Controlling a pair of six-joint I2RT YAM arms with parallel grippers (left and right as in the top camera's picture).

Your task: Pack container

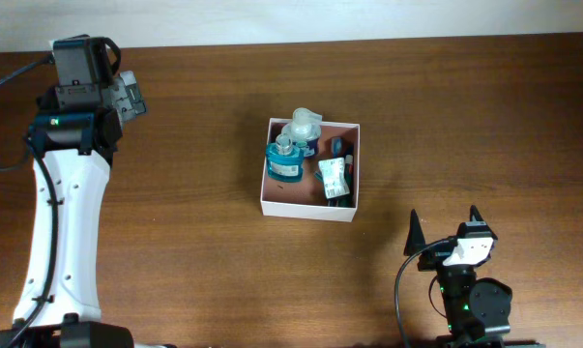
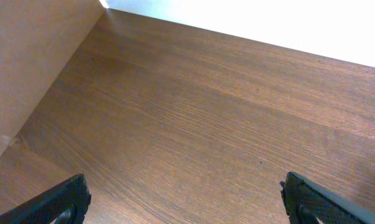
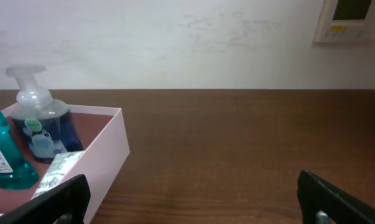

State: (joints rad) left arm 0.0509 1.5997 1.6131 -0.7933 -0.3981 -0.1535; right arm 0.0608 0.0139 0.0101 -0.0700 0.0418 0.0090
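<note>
The container (image 1: 308,212), a shallow square box with white walls and a pinkish inside, sits mid-table. Inside it lie a teal bottle (image 1: 286,160), a clear pump bottle of dark blue liquid (image 1: 305,130) and a small white tube (image 1: 334,178). My right gripper (image 1: 445,227) stands open to the right of and nearer than the box, with nothing between its fingers. In the right wrist view the container's wall (image 3: 106,149), the teal bottle (image 3: 4,155) and the pump bottle (image 3: 41,121) lie at the left, beyond the open gripper (image 3: 190,190). My left gripper (image 1: 131,97) is far left at the back, open (image 2: 184,193) over bare wood.
A pale wall runs along the table's far edge, with a white control panel (image 3: 349,18) on it. A brown upright panel (image 2: 25,68) borders the table to the left of the left gripper. A dark item (image 1: 335,147) lies in the box's back right corner.
</note>
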